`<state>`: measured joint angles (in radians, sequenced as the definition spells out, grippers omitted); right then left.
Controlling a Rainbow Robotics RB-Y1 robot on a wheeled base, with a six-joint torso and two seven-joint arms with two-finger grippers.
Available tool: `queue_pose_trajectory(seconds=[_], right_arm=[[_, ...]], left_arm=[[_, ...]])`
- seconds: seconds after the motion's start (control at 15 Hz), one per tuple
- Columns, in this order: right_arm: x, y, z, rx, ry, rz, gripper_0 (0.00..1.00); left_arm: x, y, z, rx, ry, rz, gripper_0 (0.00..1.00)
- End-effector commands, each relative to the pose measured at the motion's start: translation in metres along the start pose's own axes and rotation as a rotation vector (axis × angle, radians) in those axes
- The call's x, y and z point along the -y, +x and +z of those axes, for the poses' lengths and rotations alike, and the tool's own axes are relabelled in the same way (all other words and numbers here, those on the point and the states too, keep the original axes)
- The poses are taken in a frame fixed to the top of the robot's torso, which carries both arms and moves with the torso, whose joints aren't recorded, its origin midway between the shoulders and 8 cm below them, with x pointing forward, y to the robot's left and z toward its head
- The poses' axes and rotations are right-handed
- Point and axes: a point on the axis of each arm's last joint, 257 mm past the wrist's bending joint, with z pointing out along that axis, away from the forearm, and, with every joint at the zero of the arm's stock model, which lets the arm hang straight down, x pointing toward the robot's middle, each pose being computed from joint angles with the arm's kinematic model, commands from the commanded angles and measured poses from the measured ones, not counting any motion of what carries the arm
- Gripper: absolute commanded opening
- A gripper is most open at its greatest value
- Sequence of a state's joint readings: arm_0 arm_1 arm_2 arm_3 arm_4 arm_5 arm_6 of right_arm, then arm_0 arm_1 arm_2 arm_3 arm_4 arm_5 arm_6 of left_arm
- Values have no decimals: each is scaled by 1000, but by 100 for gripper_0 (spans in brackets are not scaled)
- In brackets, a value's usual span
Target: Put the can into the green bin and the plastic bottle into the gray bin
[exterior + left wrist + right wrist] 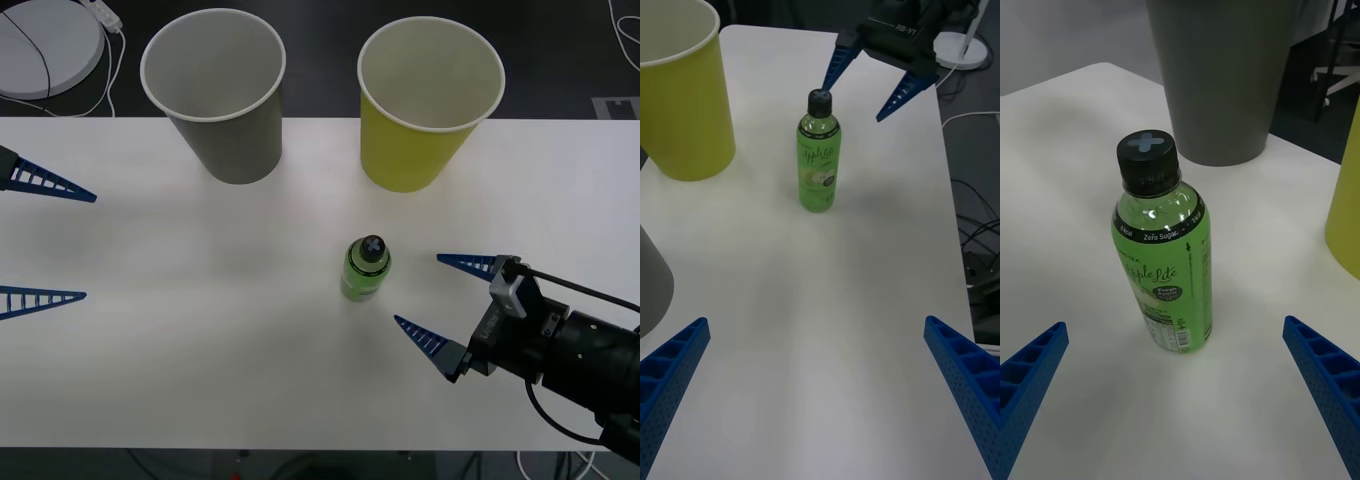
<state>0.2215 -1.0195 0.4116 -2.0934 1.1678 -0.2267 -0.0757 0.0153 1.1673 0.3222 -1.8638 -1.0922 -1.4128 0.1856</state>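
bottle: i see the bottle [365,268] standing upright on the white desk [200,330], right of centre, black cap on. it is nearer to me than both bins and well apart from them.
bottle label: from the right wrist i read the green-and-white label on the bottle [1163,255], with a cross mark on the cap.
gray bin: the gray bin [220,95] stands upright at the far edge of the desk, left of the green one, mouth open and pale inside.
green bin: the green bin [425,110] stands upright at the far edge, right of the gray bin, the two near but apart.
right end effector: my right end effector [428,296] sits just right of the bottle, fingers spread wide and pointing left at it. it is not touching; the bottle is beyond the fingertips, not between them.
left end effector: my left end effector [48,240] is at the left edge of the desk, fingers spread, holding nothing, well apart from the bottle.
left wrist: from here i see the bottle [818,161] upright, with the green bin [685,97] beside it and the right end effector [865,79] past it.
off the desk: a white round disc [45,45] with a cable lies beyond the far left corner.
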Motion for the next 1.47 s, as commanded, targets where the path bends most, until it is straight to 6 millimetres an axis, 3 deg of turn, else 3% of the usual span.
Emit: queue_pose_trajectory(seconds=[0.07,1.47], right_arm=[[-1,4,6,3,3,-1,100],[-6,-7,71,65,15,-13,100]], left_arm=[[0,0,0,0,0,0,100],[0,0,0,0,0,0,100]])
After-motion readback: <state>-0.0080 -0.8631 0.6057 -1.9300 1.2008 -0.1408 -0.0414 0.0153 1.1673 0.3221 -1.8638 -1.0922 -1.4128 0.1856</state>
